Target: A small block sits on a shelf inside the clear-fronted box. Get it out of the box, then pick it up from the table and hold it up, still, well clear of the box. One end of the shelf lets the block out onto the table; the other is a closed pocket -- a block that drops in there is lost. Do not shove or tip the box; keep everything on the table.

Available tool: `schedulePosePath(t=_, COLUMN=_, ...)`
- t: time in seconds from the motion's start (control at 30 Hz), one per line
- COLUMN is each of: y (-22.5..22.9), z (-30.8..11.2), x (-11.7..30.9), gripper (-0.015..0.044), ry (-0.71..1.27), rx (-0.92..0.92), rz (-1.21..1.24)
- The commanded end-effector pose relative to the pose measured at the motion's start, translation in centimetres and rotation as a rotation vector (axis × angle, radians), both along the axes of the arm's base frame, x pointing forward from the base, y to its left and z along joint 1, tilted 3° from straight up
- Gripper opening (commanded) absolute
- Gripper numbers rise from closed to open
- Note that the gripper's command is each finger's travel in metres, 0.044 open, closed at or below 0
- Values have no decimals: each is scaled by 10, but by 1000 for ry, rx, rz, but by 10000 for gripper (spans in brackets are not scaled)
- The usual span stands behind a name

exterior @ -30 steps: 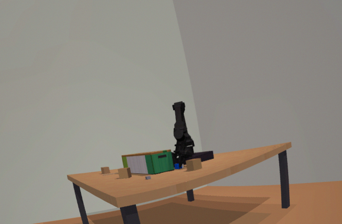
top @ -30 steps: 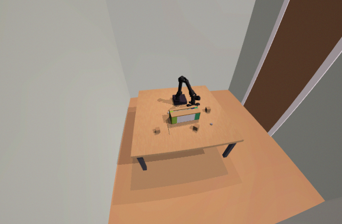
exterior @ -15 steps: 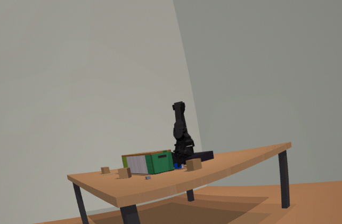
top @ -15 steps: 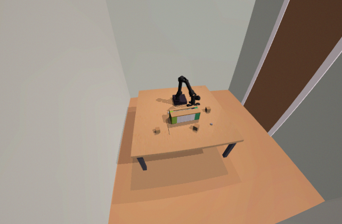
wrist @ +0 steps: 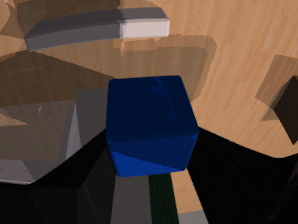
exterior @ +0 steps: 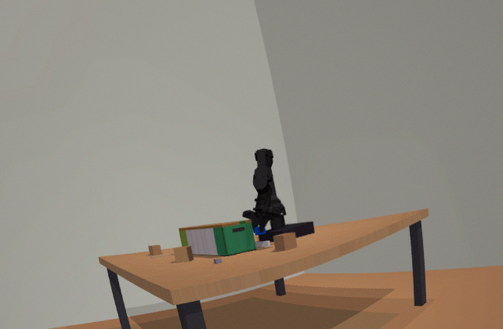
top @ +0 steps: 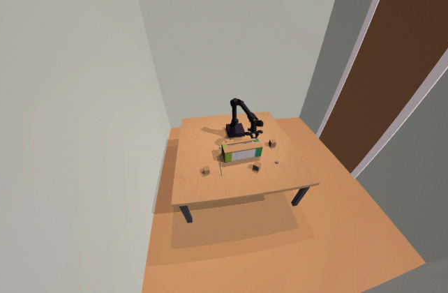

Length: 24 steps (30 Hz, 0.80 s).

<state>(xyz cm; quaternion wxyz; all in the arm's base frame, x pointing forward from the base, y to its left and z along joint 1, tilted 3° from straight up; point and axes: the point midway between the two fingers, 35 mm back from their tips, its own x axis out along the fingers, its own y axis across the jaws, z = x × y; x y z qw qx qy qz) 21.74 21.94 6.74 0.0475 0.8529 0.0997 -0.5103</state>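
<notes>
wood-grain table (top: 199,188) (exterior: 333,251), centre of the top view. blue block (exterior: 258,231) (wrist: 150,112), mid-frame in the wrist view: outside the box (top: 242,148) (exterior: 237,240), pinched by the gripper (top: 255,134) (exterior: 259,230) (wrist: 147,132). judged light, stiff, perhaps slippery; grip opposite flat sides, centred. appearance: plain, edges slightly rounded, lower face partly brighter.

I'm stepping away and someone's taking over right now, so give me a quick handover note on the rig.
Pincer: shut on the blue block.
Block: out of the box, low beside its green end, seemingly just off the table.
Box: upright on the table.
Done: block out and gripped.
Left: raise it well clear of the box and hold it still, without bumping the box.
</notes>
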Motion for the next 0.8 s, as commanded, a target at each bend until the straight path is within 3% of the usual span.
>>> schedulePosePath(t=0.0, y=-3, z=9, x=0, gripper=0, ry=1, rx=-3, rz=21)
schedulePosePath(t=0.77, y=-56, z=93, x=-20, gripper=0, ry=-78, rx=1, rz=407)
